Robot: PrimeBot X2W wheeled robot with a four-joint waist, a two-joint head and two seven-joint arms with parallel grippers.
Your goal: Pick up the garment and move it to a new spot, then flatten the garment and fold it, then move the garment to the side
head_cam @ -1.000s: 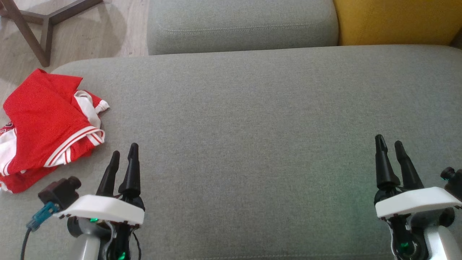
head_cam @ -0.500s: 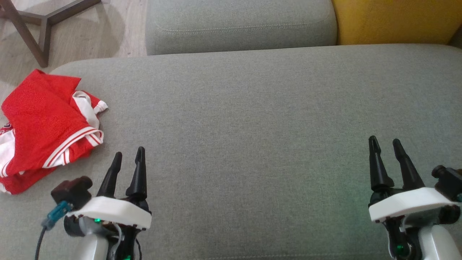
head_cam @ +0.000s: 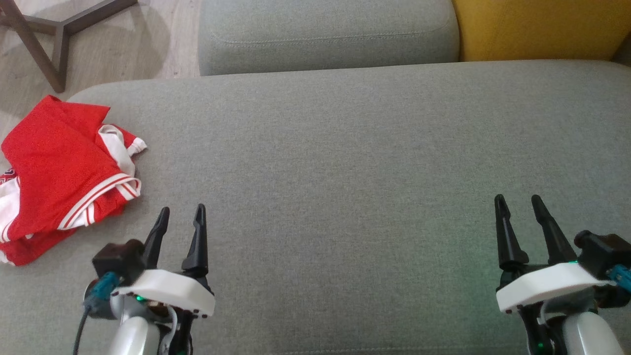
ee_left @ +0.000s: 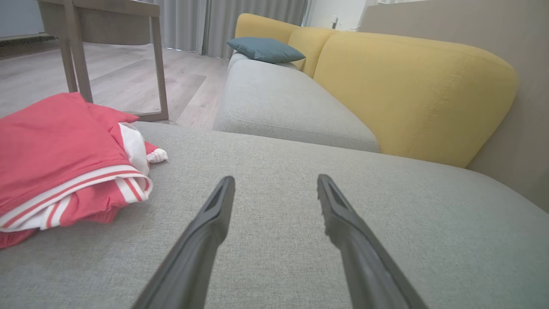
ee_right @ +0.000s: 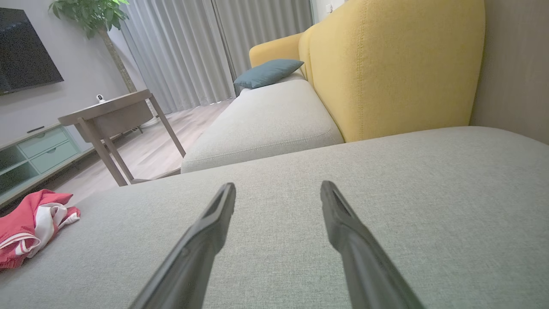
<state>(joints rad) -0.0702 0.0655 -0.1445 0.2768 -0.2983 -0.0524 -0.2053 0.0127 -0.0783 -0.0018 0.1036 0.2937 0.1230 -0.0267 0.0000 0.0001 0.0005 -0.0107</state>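
Note:
A red garment [head_cam: 54, 172] with white stripes lies crumpled at the far left end of the grey sofa seat [head_cam: 345, 158]. The left wrist view has the garment [ee_left: 55, 163] at its left, and the right wrist view has the garment [ee_right: 25, 227] at its far left edge. My left gripper [head_cam: 181, 213] hovers open over the seat at the lower left, a short way right of the garment and apart from it. My right gripper [head_cam: 517, 202] is open at the lower right above bare cushion. Nothing sits between either pair of fingers.
A second grey seat cushion [head_cam: 325, 34] lies behind, with a yellow backrest [head_cam: 537, 27] at the upper right. A wooden table leg frame [head_cam: 54, 34] stands on the pale floor beyond the sofa's left end. A teal pillow [ee_left: 263, 49] rests far along the sofa.
Both grippers have drawn back slightly toward the near edge; the left one shifted a little right and the right one a little left. The garment lies as before.

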